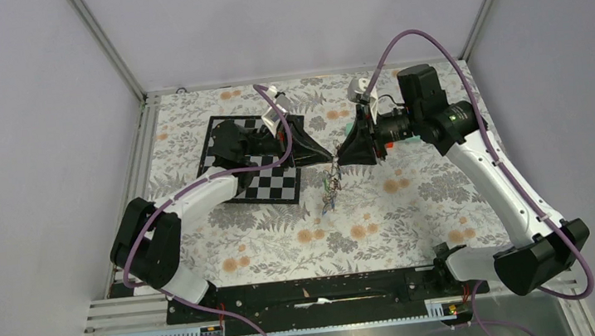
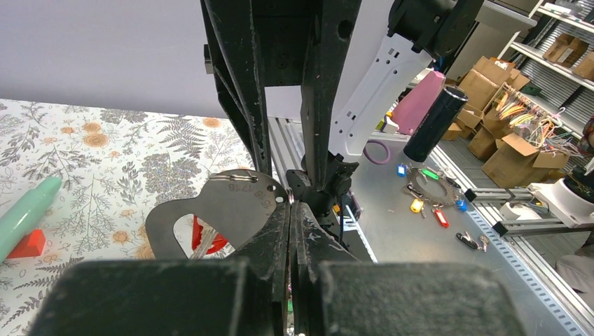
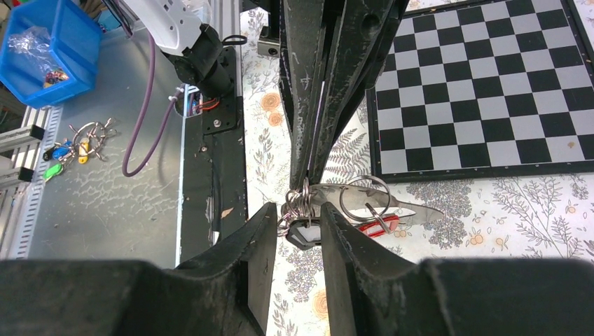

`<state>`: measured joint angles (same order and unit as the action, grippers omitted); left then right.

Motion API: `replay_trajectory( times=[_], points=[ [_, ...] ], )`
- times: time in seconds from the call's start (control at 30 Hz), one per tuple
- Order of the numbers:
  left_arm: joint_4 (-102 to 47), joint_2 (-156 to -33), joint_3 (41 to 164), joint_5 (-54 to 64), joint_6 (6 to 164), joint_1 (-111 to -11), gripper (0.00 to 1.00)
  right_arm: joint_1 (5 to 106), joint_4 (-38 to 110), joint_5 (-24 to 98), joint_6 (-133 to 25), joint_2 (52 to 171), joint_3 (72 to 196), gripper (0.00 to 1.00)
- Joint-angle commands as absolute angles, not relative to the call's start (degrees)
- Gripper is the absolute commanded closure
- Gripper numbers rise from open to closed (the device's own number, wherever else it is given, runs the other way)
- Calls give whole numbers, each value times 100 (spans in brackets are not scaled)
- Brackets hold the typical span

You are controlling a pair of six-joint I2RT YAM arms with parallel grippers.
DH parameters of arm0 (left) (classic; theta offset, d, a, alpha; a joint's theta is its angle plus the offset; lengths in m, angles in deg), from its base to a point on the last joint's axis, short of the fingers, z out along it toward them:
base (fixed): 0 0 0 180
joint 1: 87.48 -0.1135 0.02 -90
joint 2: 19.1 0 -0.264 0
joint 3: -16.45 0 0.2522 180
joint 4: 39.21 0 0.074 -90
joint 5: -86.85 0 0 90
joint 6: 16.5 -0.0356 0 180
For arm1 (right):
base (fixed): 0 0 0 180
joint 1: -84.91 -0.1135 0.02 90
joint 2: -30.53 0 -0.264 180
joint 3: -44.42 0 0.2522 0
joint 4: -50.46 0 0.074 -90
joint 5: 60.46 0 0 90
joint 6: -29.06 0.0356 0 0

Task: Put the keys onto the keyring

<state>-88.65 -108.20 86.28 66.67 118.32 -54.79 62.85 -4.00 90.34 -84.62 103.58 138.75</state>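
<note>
Your right gripper [image 3: 298,225]: jaws parted, with a dark tag between them.
Left gripper [image 3: 307,183]: facing you from above, fingers pinched on the keyring [image 3: 364,199].
Red tag [image 3: 375,225]: hangs just under the keyring's loops.
Chessboard [image 3: 476,84]: to your upper right, on the floral cloth [image 3: 518,210].

Overhead, the keys [image 1: 329,191] are too small to distinguish.

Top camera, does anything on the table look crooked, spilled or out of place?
The chessboard lies slightly skewed to the edges of the table, on its far left part. Nothing looks spilled or damaged.
</note>
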Motion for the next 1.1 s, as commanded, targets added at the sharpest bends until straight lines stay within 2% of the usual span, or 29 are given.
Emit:
replay_trajectory(
  times=[0.0, 0.37, 0.53, 0.7, 0.83, 0.93, 1.07],
  points=[
    [-9326, -10798, 8663, 6479, 11903, -5454, 100, 6263, -177, 9239, -8363, 10423, 13992, 63],
    [-9375, -10826, 8672, 6480, 11947, -5444, 100, 6129, -80, 9203, -8319, 10551, 13930, 65],
    [-9390, -10835, 8656, 6479, 11947, -5448, 100, 6118, -51, 9241, -8301, 10550, 13936, 74],
    [-9375, -10845, 8650, 6479, 11921, -5452, 100, 6118, -179, 9121, -8364, 10537, 14032, 100],
    [-8786, -10832, 8797, 6610, 11454, -5452, 100, 6074, -501, 8647, -8541, 10539, 14232, 100],
    [-7822, -10781, 9026, 6701, 10654, -5476, 86, 5933, -916, 8153, -8727, 10623, 14449, 100],
    [-6509, -10789, 9461, 6781, 9606, -5478, 74, 5818, -1423, 7692, -8818, 10842, 14752, 100]
  ],
)
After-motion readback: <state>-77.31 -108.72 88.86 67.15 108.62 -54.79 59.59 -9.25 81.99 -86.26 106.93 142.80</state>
